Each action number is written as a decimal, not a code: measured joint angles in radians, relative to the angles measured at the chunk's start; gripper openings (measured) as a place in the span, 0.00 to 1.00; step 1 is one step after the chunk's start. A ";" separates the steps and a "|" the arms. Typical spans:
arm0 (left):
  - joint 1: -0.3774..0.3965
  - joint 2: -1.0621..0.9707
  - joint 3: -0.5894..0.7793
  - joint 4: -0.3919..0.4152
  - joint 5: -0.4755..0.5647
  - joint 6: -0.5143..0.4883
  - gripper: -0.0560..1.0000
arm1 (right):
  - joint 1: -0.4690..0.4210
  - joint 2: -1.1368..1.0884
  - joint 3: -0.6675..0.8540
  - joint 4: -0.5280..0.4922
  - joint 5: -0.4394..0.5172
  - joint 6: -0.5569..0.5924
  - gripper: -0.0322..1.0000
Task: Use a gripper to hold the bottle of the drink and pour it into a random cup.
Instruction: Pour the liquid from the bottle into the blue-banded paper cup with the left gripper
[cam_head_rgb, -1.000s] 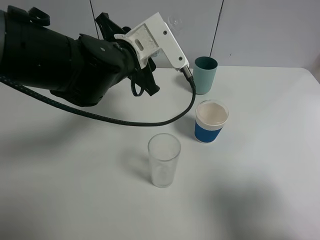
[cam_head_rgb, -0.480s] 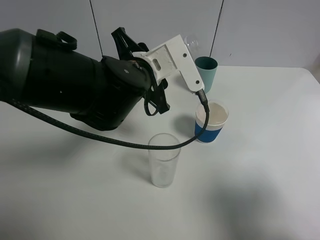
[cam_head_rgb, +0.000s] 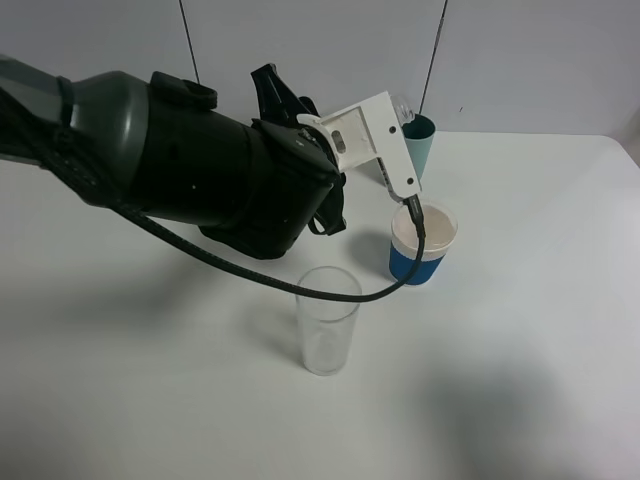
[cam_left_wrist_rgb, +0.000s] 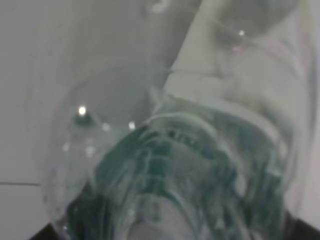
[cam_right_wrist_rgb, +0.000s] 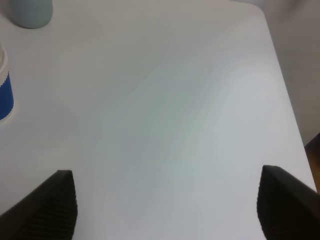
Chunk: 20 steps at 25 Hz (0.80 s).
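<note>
A: Where is the small clear plastic bottle with the green label (cam_left_wrist_rgb: 170, 165)?
B: Clamped in the black left claw (cam_head_rgb: 318, 150), aloft near the teal cup toward the white surface's (cam_head_rgb: 520, 330) far edge. The right claw (cam_right_wrist_rgb: 165, 210) gapes, holding nothing.

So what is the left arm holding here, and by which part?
The bottle, in the left jaws. The hold looks to be on its body, but the arm hides the exact spot.
</note>
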 joint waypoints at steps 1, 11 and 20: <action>0.000 0.008 -0.010 -0.004 -0.003 0.018 0.49 | 0.000 0.000 0.000 0.000 0.000 0.000 0.75; -0.012 0.045 -0.034 0.015 -0.004 0.156 0.49 | 0.000 0.000 0.000 0.000 0.000 0.000 0.75; -0.014 0.060 -0.034 0.019 -0.011 0.202 0.49 | 0.000 0.000 0.000 0.000 0.000 0.000 0.75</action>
